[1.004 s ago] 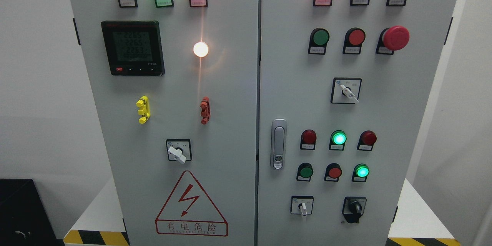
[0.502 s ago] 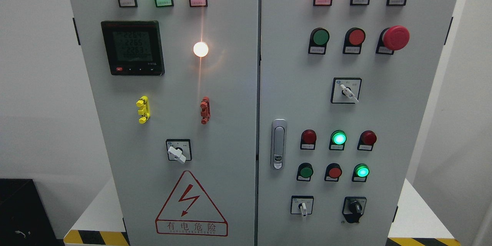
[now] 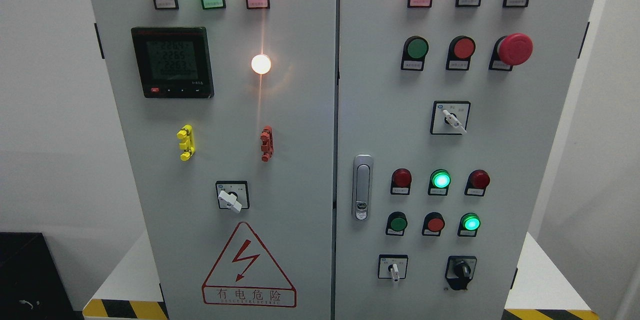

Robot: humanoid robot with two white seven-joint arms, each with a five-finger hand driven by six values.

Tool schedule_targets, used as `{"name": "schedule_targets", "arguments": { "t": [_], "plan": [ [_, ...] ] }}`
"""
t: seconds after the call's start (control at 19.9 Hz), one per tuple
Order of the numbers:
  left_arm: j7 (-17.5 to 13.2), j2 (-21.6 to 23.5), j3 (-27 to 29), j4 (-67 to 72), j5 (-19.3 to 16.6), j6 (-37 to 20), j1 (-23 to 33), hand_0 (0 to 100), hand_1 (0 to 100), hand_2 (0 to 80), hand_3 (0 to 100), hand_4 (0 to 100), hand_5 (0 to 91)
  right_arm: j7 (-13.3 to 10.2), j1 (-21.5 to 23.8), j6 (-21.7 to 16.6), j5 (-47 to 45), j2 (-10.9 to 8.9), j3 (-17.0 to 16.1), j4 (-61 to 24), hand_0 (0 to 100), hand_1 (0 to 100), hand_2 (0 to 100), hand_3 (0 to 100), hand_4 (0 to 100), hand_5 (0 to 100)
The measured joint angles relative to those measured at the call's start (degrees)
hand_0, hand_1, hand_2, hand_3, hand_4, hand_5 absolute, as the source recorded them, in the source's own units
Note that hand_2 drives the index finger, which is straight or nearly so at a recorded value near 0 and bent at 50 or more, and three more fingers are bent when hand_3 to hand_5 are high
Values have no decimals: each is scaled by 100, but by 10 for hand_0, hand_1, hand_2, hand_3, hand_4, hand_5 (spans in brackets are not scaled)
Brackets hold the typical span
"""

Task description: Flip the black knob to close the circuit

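In the head view, neither robot hand nor any arm shows, so whether the fingers are spread or curled cannot be told, and which hand is nearer the target cannot be read directly. The black knob [image 3: 461, 271] sits at the lower right of the grey cabinet's right door [image 3: 500, 160], well below and to the right of the door handle [image 3: 362, 187], which serves as the landmark here. The knob is a dark, glossy-looking rotary selector on a black collar, its raised grip bar running roughly upright with a slight lean; any turn would pivot about an axis coming straight out of the door. Since it lies on the right half of the picture, the right arm would probably have the shorter reach. Just left of the knob, lower right of the handle, is a small white lever switch [image 3: 393, 267] on a square plate, close enough that a wide grasp might brush it. Above the knob and right of the handle are two rows of round domed lamps and buttons, two of them lit green [image 3: 441, 180]. Far up and right of the handle stands a red mushroom stop button [image 3: 515, 49], smooth and protruding. Left of the handle, across the seam, a red-edged triangular warning label [image 3: 248, 267] marks the left door. The painted metal is flat and matte.
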Motion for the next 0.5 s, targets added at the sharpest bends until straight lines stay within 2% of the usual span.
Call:
{"name": "schedule_targets", "arguments": {
  "t": [0.2,0.5],
  "plan": [
    [0,0,0,0,0,0,0,120,556,0,0,0,0,0,-17,236,489,5,-5,-685,0,0,939,1000,915,908],
    [0,0,0,0,0,0,0,120,556,0,0,0,0,-27,-195,473,1029,19,3,-1492,0,0,950,1000,940,942]
  ]
}}
